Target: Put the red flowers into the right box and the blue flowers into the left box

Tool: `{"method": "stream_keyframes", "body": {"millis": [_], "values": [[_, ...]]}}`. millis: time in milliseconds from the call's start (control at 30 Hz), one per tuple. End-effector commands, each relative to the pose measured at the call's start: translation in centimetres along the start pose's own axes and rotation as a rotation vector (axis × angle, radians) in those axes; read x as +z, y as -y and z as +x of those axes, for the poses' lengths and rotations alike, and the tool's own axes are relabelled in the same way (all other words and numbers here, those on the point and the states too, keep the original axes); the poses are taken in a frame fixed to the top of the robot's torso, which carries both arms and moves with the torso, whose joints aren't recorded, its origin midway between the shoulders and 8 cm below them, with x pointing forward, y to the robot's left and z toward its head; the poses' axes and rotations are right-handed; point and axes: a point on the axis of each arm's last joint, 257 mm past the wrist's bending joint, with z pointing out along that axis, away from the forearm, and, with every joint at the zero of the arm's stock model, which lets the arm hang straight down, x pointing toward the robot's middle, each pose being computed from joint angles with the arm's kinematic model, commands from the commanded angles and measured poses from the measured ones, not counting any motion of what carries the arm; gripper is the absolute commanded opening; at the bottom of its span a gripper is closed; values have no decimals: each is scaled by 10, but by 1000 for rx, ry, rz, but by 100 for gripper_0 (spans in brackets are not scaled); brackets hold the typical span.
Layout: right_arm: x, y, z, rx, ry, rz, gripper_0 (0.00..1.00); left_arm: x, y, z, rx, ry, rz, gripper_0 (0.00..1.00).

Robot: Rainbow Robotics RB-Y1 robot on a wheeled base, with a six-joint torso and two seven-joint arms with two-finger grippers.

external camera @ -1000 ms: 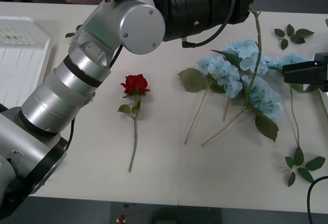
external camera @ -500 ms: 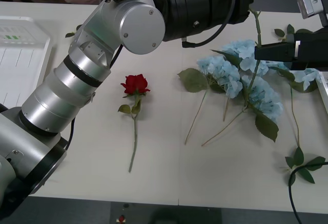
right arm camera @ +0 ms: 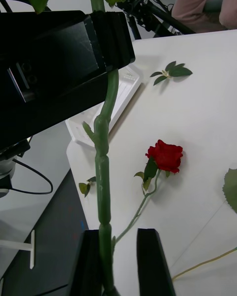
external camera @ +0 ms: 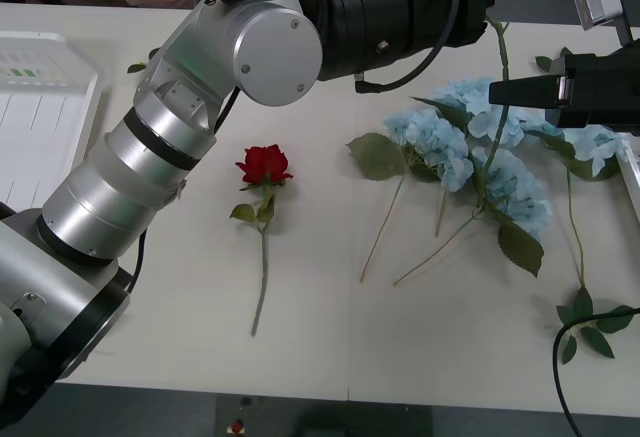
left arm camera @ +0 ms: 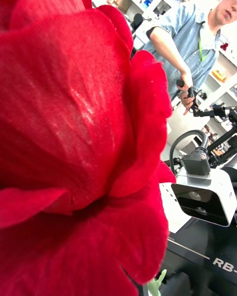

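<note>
Partly cut off above the blue flowers (external camera: 470,147), a knobbly green rose stem (right arm camera: 102,177) runs between the right gripper (right arm camera: 120,264)'s parted black fingers; left gripper is shut.

The left arm (external camera: 180,127) is smooth brushed silver metal with a soft sheen, and glossy black casing sits at its upper joints. The desk (external camera: 300,337) looks matt off-white, smooth and laminate-like. The left box (external camera: 45,107) is white translucent plastic, slightly shiny, with ribbed slots. The red flowers (left arm camera: 74,128) show woven cloth petals, faintly satiny where light falls; the held stem (right arm camera: 102,177) is waxy green moulded plastic with seams. The blue flowers (external camera: 470,152) seem to be thin matt fabric, though their weave is too small to tell. The right end effector (right arm camera: 120,261) has matt black, probably plastic, fingers (right arm camera: 153,261).
</note>
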Motion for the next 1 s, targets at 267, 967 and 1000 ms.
{"method": "stream_keyframes", "body": {"millis": [267,967,1000], "values": [[1,-14,-14,-24,16,-12,0,1,19,-24,-7,32,31,0],[-35,13,-5,62,-52,131,0,1,19,-24,-7,32,31,100],[-43,18,-4,76,-65,164,0,1,19,-24,-7,32,31,100]]}}
